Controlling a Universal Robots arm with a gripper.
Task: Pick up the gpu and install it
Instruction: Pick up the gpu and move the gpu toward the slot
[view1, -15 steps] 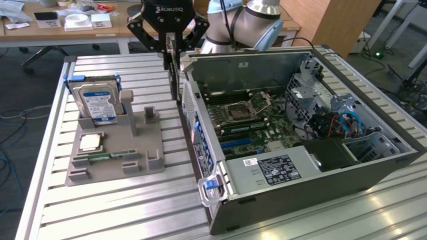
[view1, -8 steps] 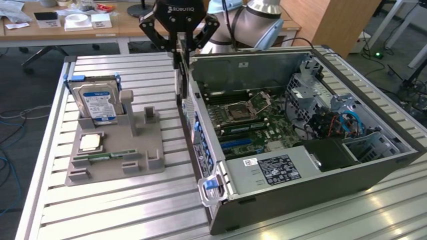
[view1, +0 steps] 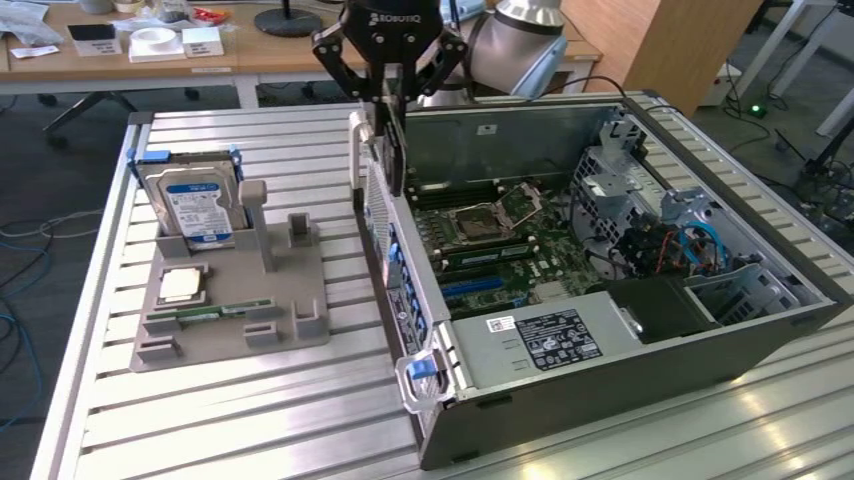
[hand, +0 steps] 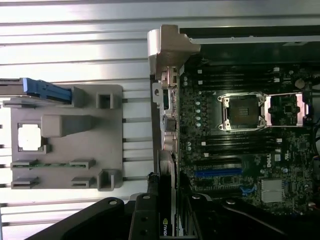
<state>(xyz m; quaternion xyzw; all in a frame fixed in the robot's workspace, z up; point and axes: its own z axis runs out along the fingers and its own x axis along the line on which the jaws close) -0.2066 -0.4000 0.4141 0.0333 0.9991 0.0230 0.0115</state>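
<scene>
My gripper (view1: 390, 98) is shut on the gpu (view1: 384, 150), a thin card that hangs down edge-on with its silvery end bracket (view1: 358, 150) toward the exterior view's left. The card is held above the left wall of the open computer case (view1: 747, 330), over the edge of the motherboard (view1: 487, 250). In the wrist view the gpu (hand: 167, 125) runs away from my gripper (hand: 167, 202), and its bracket (hand: 170, 42) is at the far end. It lies along the case wall beside the blue slot (hand: 220, 173).
On the exterior view's left a grey holder tray (view1: 287, 325) carries an upright hard drive (view1: 194, 200), a CPU chip (view1: 183, 285) and a RAM stick (view1: 214, 312). Inside the case are the CPU socket (view1: 514, 210), a power supply (view1: 561, 335) and a drive cage (view1: 627, 200). The slatted metal table (view1: 200, 420) carries everything.
</scene>
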